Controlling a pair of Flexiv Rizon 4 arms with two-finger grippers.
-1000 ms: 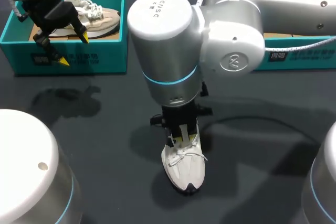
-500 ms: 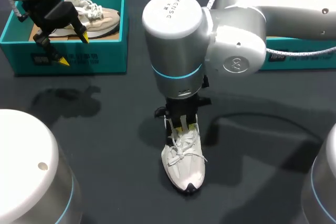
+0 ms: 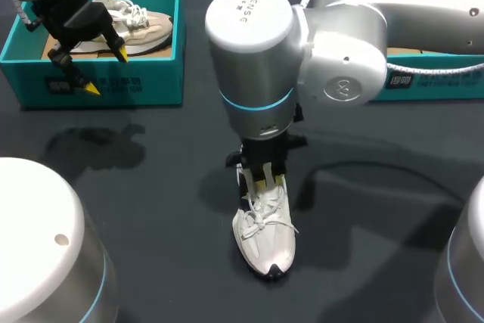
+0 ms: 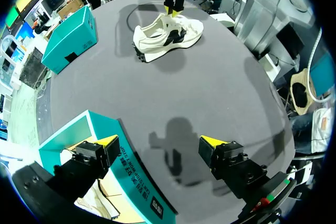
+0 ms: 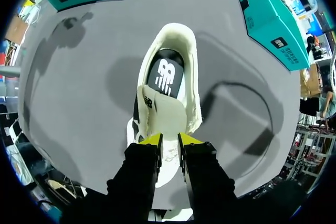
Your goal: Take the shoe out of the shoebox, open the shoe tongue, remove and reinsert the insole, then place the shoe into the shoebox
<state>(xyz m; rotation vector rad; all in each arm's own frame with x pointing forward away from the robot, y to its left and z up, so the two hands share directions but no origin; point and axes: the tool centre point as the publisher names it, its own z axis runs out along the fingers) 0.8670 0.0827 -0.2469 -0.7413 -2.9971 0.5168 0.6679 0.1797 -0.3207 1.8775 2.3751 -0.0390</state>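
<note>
Two teal boxes stand along the top of the head view. The teal shoebox (image 3: 98, 81) at upper left holds a beige shoe (image 3: 144, 24). The second teal box (image 3: 431, 77) at upper right is partly hidden behind the right arm.

The white shoe (image 3: 265, 236) stands upright on the dark table (image 3: 151, 187), just below the centre of the frame, with its toe pointing toward the lower edge. The right gripper (image 3: 265, 181) comes straight down onto it. Its fingers are narrow and at the laces, by the lower part of the tongue (image 5: 167, 114), whose upper edge lies over the insole. Ahead of the tips, the dark insole (image 5: 165, 74) lies inside the shoe.

The left gripper (image 3: 106, 71) hangs at upper left over the shoebox's front wall with its fingers spread wide and nothing between them. In its wrist view, one finger (image 4: 107, 142) is above the box's inside and the other is above bare table.
</note>
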